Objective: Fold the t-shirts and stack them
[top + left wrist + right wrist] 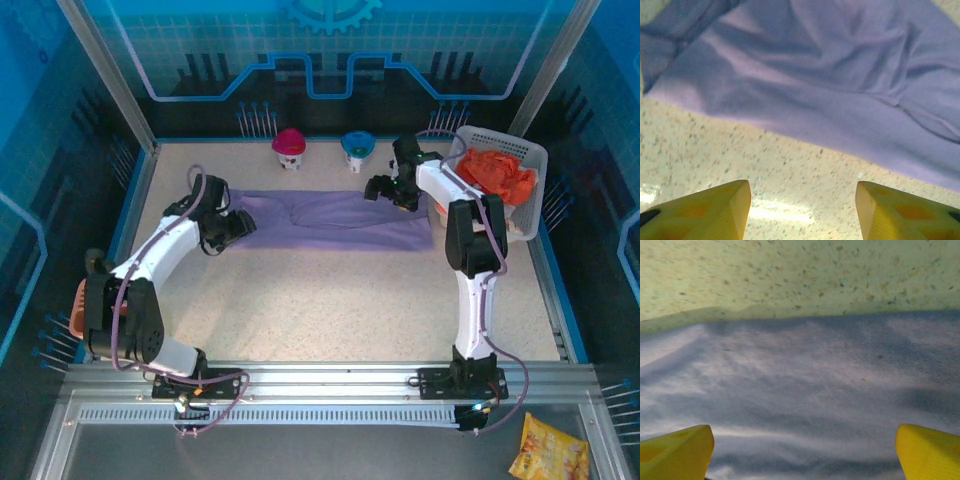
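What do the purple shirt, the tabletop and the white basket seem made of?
Purple t-shirt: soft matte knit cloth, perhaps cotton; it lies in gentle wrinkles. Tabletop: hard speckled beige, stone-look composite or laminate, with a slight sheen. White basket: apparently rigid plastic, with a moulded lattice wall.

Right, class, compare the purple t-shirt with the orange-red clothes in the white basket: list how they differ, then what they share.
Colour: the purple t-shirt is pale lavender; the orange-red clothes are bright.
Place: the purple t-shirt lies on the table; the orange-red clothes sit in the basket.
Pose: the purple t-shirt is spread out long and fairly flat; the orange-red clothes are bunched in a heap.
Both are soft cloth.
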